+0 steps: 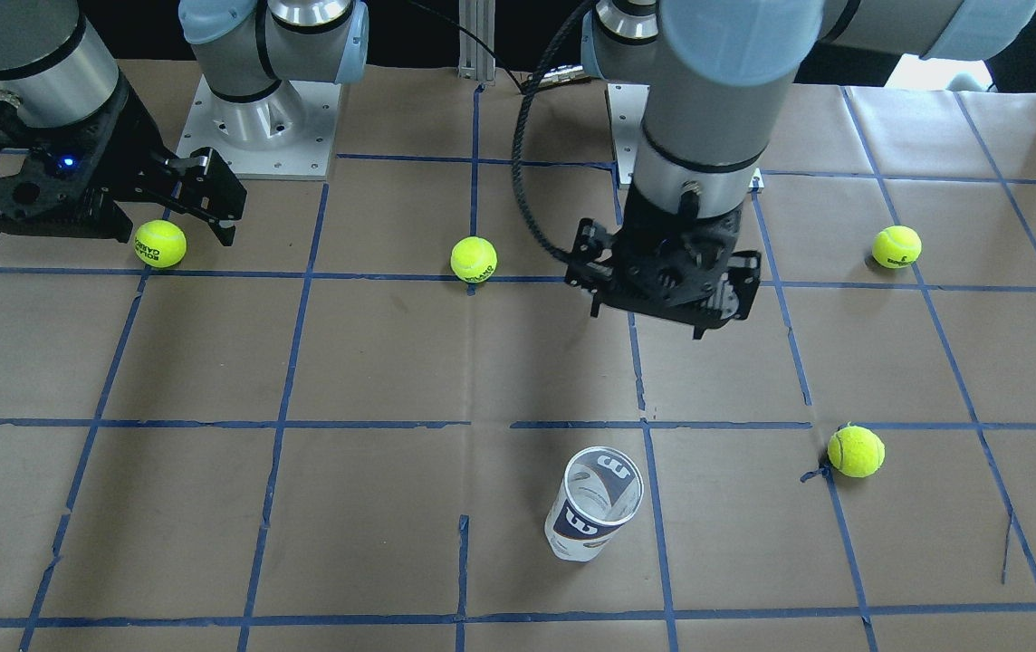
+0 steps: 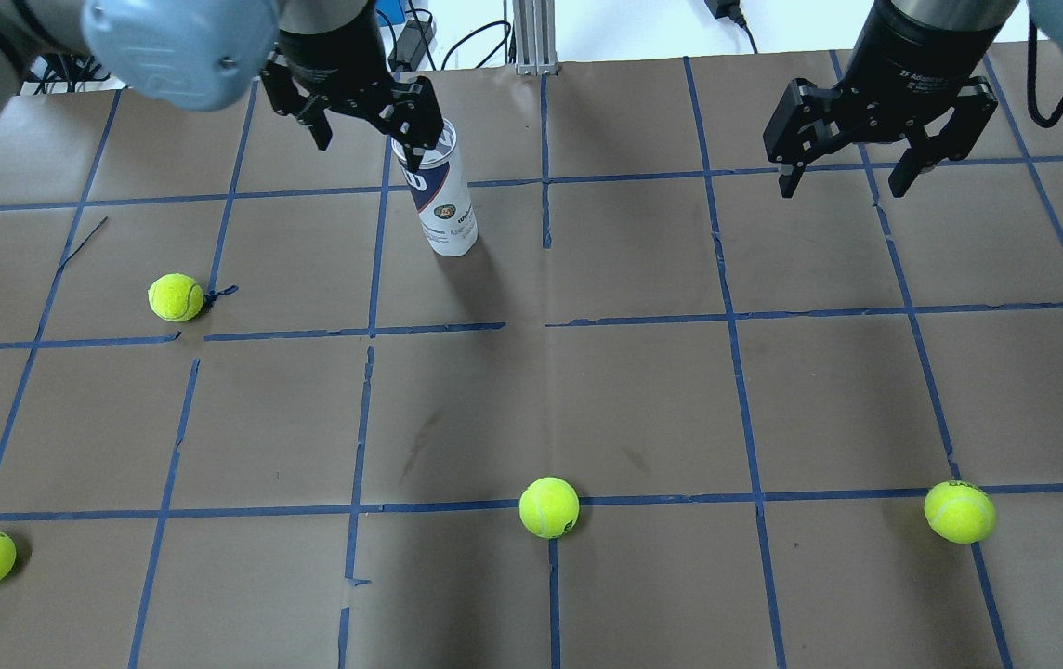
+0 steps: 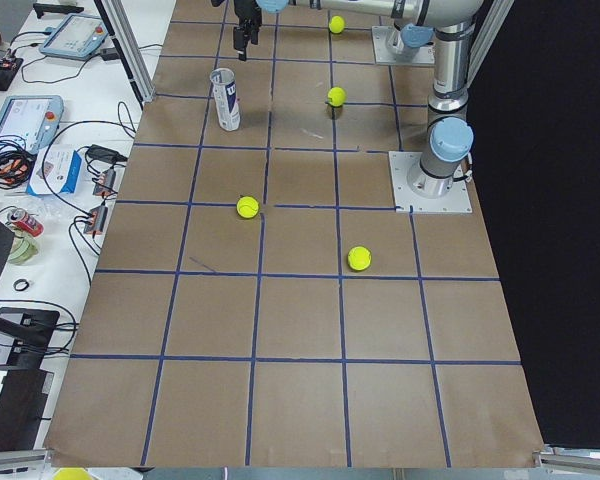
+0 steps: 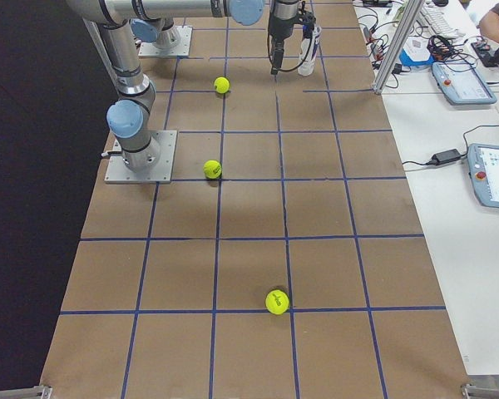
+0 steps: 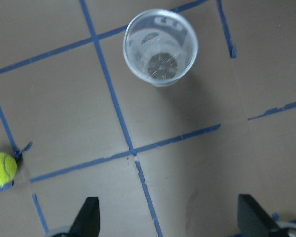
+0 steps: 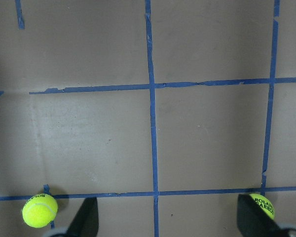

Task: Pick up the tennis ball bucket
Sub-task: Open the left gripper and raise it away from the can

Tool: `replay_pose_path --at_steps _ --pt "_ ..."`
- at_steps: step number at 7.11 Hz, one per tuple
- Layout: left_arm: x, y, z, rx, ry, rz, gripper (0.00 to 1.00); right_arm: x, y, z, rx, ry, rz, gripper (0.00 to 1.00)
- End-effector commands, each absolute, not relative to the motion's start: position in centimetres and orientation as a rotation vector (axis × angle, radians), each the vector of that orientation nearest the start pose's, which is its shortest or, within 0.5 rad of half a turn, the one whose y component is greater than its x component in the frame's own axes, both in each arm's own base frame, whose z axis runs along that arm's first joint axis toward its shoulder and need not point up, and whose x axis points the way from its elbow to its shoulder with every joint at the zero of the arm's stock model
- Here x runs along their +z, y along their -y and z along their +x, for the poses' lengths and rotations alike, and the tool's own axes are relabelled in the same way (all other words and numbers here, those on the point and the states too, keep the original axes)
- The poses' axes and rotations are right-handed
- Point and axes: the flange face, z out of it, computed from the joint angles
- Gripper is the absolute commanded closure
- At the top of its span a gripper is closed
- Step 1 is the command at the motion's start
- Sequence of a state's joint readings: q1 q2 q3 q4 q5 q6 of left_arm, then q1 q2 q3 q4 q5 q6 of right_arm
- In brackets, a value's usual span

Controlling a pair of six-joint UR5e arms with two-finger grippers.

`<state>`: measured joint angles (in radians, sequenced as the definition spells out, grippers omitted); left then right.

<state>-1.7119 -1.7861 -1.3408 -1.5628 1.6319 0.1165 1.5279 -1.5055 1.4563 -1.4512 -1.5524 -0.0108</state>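
The tennis ball bucket (image 1: 592, 516) stands upright and open-topped on the brown paper, clear with a white and navy label. It also shows in the overhead view (image 2: 443, 200) and, empty inside, at the top of the left wrist view (image 5: 160, 47). My left gripper (image 1: 647, 321) is open and empty, held above the table on the robot's side of the bucket, apart from it; it also shows overhead (image 2: 366, 147). My right gripper (image 2: 843, 186) is open and empty, far from the bucket.
Several yellow-green tennis balls lie loose: one (image 1: 855, 451) to the side of the bucket, one (image 1: 896, 246) further back, one (image 1: 474, 259) mid-table, one (image 1: 159, 243) under my right gripper (image 1: 196, 222). Blue tape lines grid the paper. The arm bases stand at the table's robot side.
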Motion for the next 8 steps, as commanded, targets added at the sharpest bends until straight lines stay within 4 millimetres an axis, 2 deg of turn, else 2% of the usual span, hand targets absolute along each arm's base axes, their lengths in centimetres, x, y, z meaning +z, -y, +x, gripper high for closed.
replay_pose_path --at_steps 1,2,3,6,8 --pt "50.6 53.5 -13.4 -0.003 -3.118 0.171 0.03 49.9 51.7 11.3 0.112 -3.119 0.049 0.00" --pt "51.0 53.1 -13.1 -0.009 -3.187 0.021 0.03 49.9 51.8 11.3 0.109 -3.119 0.049 0.00" --pt "51.4 52.6 -12.8 -0.009 -3.185 -0.075 0.03 49.9 51.8 11.3 0.109 -3.119 0.049 0.00" --pt "50.2 52.3 -12.8 -0.026 -3.188 -0.102 0.00 50.0 51.7 11.3 0.107 -3.119 0.049 0.00" --pt "50.1 52.2 -12.7 -0.026 -3.189 -0.087 0.00 49.9 51.7 11.3 0.109 -3.119 0.049 0.00"
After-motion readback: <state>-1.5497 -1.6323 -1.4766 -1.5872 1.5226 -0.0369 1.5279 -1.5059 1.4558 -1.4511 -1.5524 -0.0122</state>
